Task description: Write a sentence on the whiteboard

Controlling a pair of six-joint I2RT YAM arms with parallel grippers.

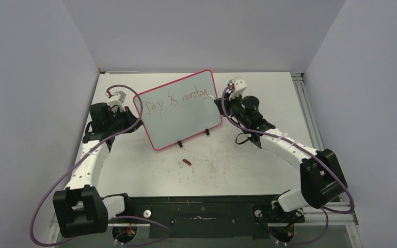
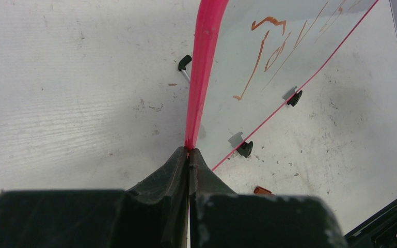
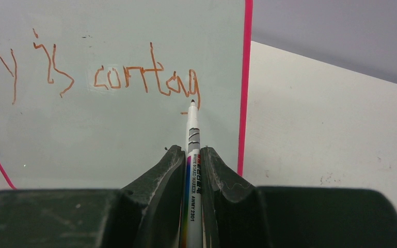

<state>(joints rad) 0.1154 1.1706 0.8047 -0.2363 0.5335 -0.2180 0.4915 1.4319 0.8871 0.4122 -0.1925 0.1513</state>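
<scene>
1. From the top: the whiteboard (image 1: pixel 178 108) stands near the back of the counter (image 1: pixel 248 165), in the middle. It leans back on its small black feet (image 1: pixel 179 143). The sentence (image 1: pixel 173 99) runs along the top of the board and reads "Joy is contag". The left arm (image 1: pixel 90 155) reaches to the board's left edge. The right arm (image 1: pixel 284 142) reaches to its right edge, up near the writing. A small reddish thing (image 1: pixel 187 163) lies on the counter in front of the board. It may be a pen cap, but it is too small to tell.

2. From the left wrist: the left jaws are squeezed tight on the board's pink frame (image 2: pixel 204 62), holding it from the side. The start of the writing shows on the board face.

3. From the right wrist: the right jaws are clenched on a whiteboard marker (image 3: pixel 192 150). Its tip sits at the tail of the "g", just off the board. The pink frame is just beside that last letter.

4. How far along: two words are done and the third looks only half done. I think it wants more letters, maybe to make "contagious". There is very little room left before the frame, so the last letters may have to be small or go lower down.

5. The counter is white, with lots of dark specks and scuffs. Plain grey-purple walls (image 1: pixel 196 31) close in the back and both sides. A metal rail (image 1: pixel 310 119) runs along the right edge of the counter.
</scene>
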